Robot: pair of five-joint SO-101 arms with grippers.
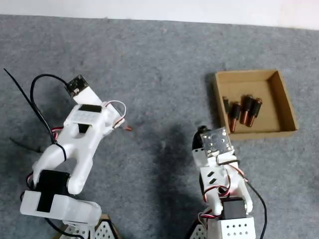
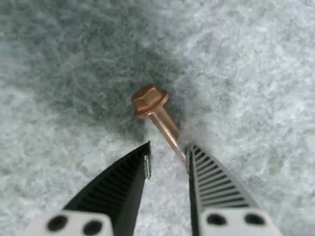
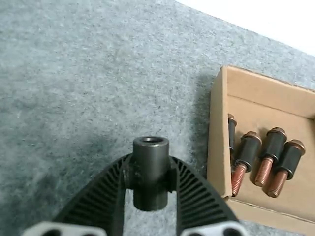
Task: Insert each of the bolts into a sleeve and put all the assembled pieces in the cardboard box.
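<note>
A copper bolt [image 2: 156, 111] with a hex flange head lies on the grey carpet, seen small in the high view [image 1: 128, 128]. My left gripper [image 2: 167, 158] is open just above it, and the shank's end sits against the inner edge of one finger [image 2: 209, 179]. My right gripper [image 3: 150, 167] is shut on a black sleeve [image 3: 150, 150], held upright with its open bore facing up. In the high view this gripper [image 1: 202, 134] hovers just off the near left corner of the cardboard box [image 1: 273, 94]. Several assembled bolt-and-sleeve pieces [image 3: 268, 160] lie side by side in the box [image 3: 261, 88].
Grey carpet covers the table, with a white strip along the far edge. The left arm's black cable [image 1: 30, 99] loops over the carpet at the far left. Open carpet lies between the two arms and in front of the box.
</note>
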